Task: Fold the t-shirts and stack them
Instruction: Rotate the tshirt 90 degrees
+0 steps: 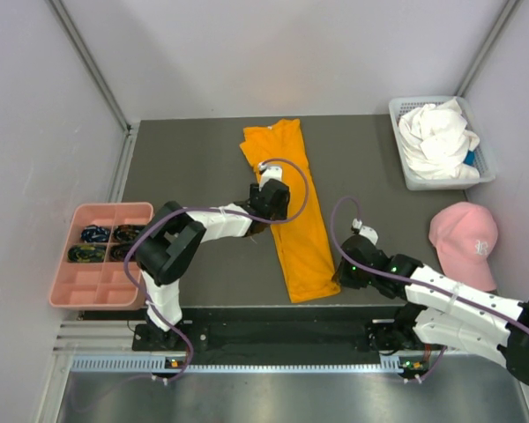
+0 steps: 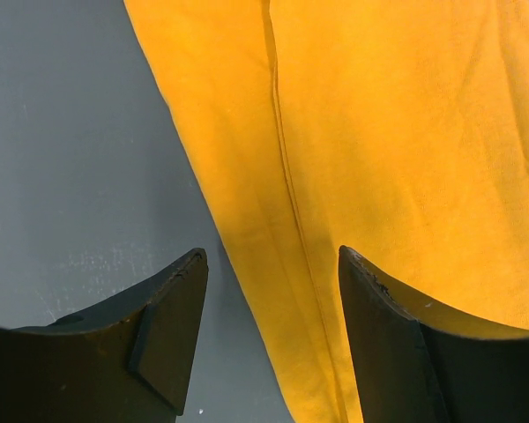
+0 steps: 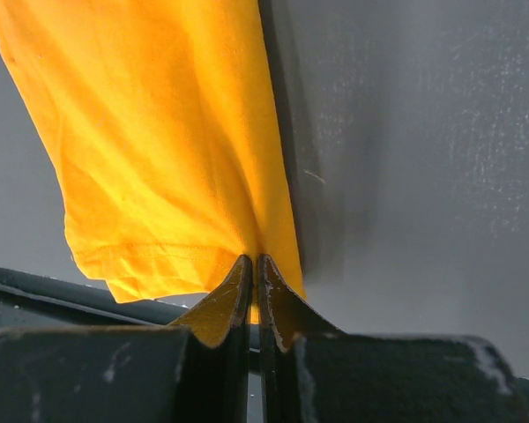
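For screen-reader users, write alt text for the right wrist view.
The right gripper, jaws shut, pinches the edge of the orange t-shirt near a hem corner. The shirt lies spread across the dark grey table.

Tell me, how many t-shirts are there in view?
2 that I can tell: the orange t-shirt lies as a long strip in the middle of the table; the white t-shirt is heaped in the basket at the far right. That heap may hide more.

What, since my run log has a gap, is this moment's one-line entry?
orange t-shirt: folded strip on table | right gripper: shut on its near right edge | left gripper: open over its left edge | white t-shirt: in basket
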You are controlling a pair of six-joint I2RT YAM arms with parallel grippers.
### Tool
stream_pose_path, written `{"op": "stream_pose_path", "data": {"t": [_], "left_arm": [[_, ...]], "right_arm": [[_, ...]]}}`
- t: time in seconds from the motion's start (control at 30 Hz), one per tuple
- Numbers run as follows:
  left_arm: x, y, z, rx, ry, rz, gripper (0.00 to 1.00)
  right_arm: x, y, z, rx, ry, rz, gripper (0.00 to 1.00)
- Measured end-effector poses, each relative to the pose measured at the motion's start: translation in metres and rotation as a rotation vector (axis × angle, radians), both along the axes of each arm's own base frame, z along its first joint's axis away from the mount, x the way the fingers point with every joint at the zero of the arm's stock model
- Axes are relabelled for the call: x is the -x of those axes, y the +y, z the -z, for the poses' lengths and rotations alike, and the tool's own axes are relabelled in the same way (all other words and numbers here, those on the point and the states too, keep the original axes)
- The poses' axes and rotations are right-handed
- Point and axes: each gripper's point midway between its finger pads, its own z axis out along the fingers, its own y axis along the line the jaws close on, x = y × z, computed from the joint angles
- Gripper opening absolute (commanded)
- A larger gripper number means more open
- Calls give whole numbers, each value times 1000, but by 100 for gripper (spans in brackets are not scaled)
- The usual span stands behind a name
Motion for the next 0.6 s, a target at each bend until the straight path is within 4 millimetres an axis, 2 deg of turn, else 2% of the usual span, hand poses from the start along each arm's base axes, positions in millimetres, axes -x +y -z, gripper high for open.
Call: {"op": "stream_pose_path", "data": {"t": [0.2,0.6], "left_arm": [[-1,-5,-2,27,-7,6,67],[-2,-33,-27,213,-47,67,68]], "right_arm": [[0,-1,0,3,1,1,2],[0,-1,1,4,2,1,3]]}}
